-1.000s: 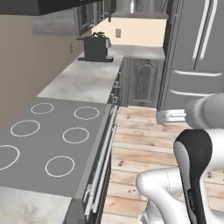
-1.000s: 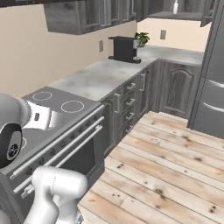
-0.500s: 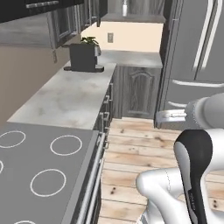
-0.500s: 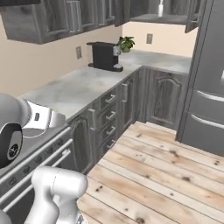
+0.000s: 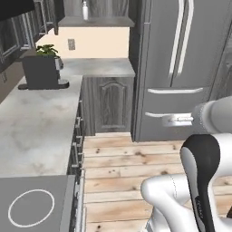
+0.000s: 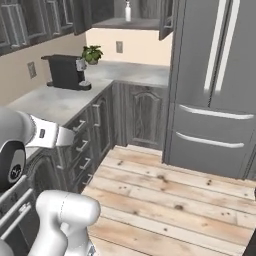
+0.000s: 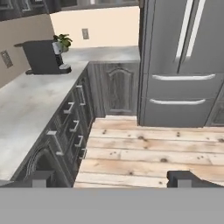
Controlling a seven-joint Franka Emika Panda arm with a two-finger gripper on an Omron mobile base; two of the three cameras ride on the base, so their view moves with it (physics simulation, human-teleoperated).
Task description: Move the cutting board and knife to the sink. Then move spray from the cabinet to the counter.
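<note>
Far left there's a stove burner ring (image 5: 31, 214) at the near end of the marbled tabletop (image 5: 36, 127), with a black coffee machine (image 5: 41, 72) and a little potted plant (image 5: 47, 50) further back near the wall outlet (image 5: 71, 44). Up above the corner, the spray (image 5: 84, 10) is standing upright on the shelf of the open cabinet (image 5: 97, 21), and right of that is the big grey fridge (image 5: 181, 68). The tool (image 7: 111, 178) has its jaws spread wide with nothing in them, just hanging over the wooden floor (image 7: 144, 153).
</note>
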